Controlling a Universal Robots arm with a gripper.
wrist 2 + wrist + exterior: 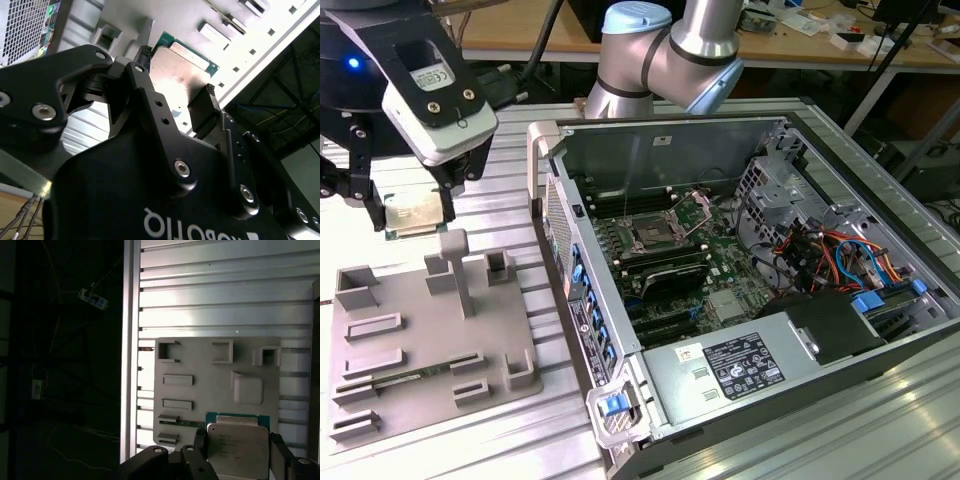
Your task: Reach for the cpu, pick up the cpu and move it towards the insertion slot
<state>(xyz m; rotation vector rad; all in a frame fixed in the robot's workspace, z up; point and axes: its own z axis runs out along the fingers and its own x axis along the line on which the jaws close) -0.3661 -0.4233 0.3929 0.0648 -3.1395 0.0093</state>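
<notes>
The cpu (pixel 413 212) is a thin square chip with a silvery top and a green rim. It hangs in the air at the exterior view's left, over the far edge of the grey tray (pixel 410 340). My gripper (pixel 412 200) is shut on the cpu, one black finger on each of two opposite edges. Both wrist views show the cpu (pixel 182 67) (pixel 238 444) clamped between the fingers (pixel 204 111) (pixel 279 450). The insertion slot (pixel 650 237), a metal-framed socket with a dark centre, lies on the motherboard inside the open computer case, well towards the exterior view's right of the gripper.
The grey tray (pixel 200 365) has raised blocks and recesses and rests on a ribbed aluminium table (pixel 510 210). The case's near wall (pixel 552 210) stands between tray and motherboard. Black memory slots (pixel 665 270), cables (pixel 830 255) and a drive cage crowd the case. The arm's base (pixel 660 50) rises behind the case.
</notes>
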